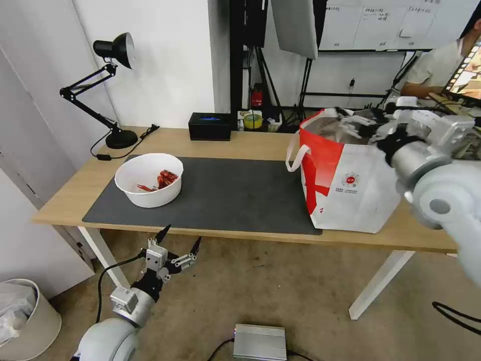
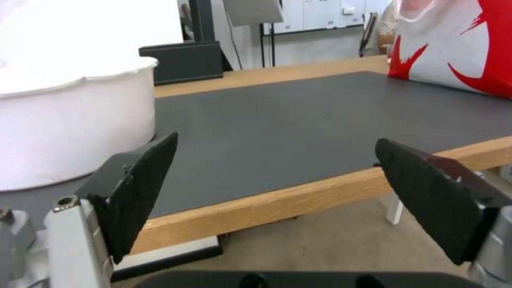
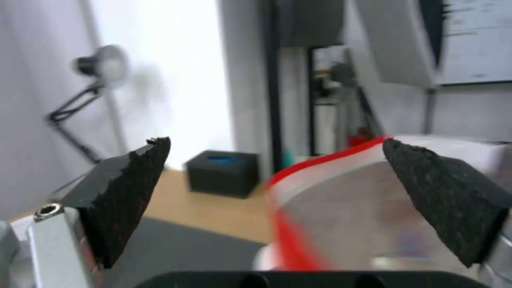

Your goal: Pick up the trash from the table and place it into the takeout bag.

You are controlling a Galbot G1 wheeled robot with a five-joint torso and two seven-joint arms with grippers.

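Bowl (image 1: 149,179), round, white and smooth-walled, sits on the near left part of a flat dark grey mat (image 1: 225,193) with a fine matte grain; a few glossy red shells (image 1: 165,178) lie inside it. The mat covers part of a rectangular worktop (image 1: 250,145) of pale wood with white legs. On the worktop's right end, partly over the mat's right edge, stands the bag (image 1: 350,185): a large soft-sided white tote with a red panel, a small round red logo, a white loop handle on its left side and a crinkled silver lining at its open mouth. Left gripper (image 1: 178,241) is at the worktop's front edge, in front of the bowl, its jaws released and spread with nothing between them; in the left wrist view the black, rough-textured wedge fingertips (image 2: 144,188) frame the wooden edge, the bowl's wall to one side. Right gripper (image 3: 277,200) is up at the bag's mouth, jaws likewise released and empty; its coarse black fingertips (image 3: 443,196) frame the red rim and silvery lining. A square black box (image 1: 210,126) rests at the worktop's far edge, and a black jointed lamp (image 1: 107,90) stands at the far left corner.
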